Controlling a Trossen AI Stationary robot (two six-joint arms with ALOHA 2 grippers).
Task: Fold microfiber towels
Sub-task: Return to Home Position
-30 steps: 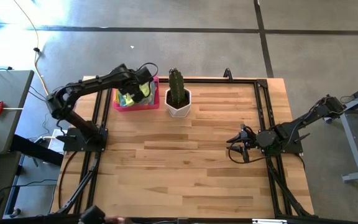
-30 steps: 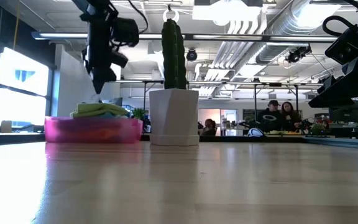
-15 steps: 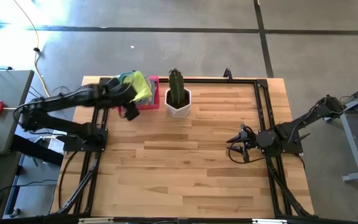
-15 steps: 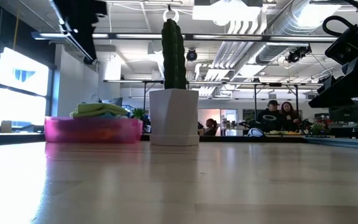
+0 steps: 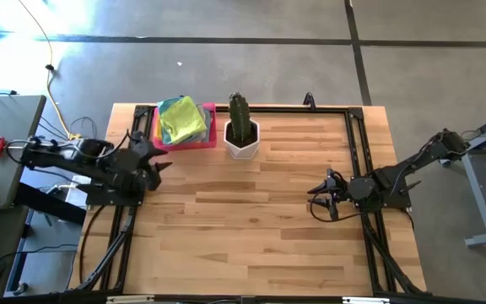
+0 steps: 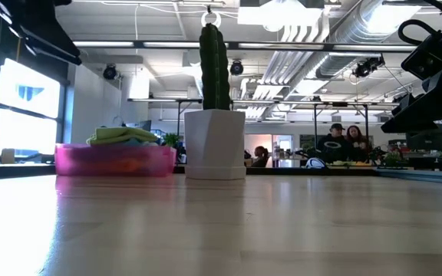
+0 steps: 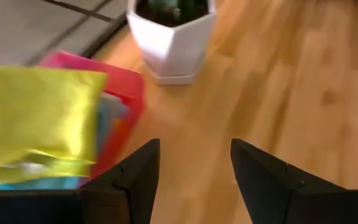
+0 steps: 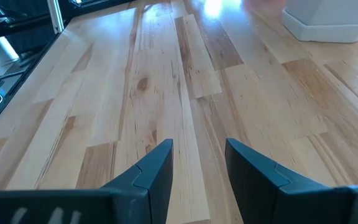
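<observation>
- Progress: the folded microfiber towels (image 5: pixel 182 118) lie stacked in the pink tray (image 5: pixel 194 145) at the far left of the worktop (image 5: pixel 251 211), just left of the potted cactus (image 5: pixel 242 133). No towel shows outside the tray. Folding is judged complete; only parking the arms appears left.
- Orientation: the top towel, yellow-green, lies flat and near square, edges turned slightly off the tray's sides. No clear long axis.
- The left hand (image 7: pixel 194 144) is by the worktop's left edge, close to the tray, fingers spread, empty.
- The right hand (image 8: pixel 197 144) is at the right side, low over the worktop, fingers spread, empty.
</observation>
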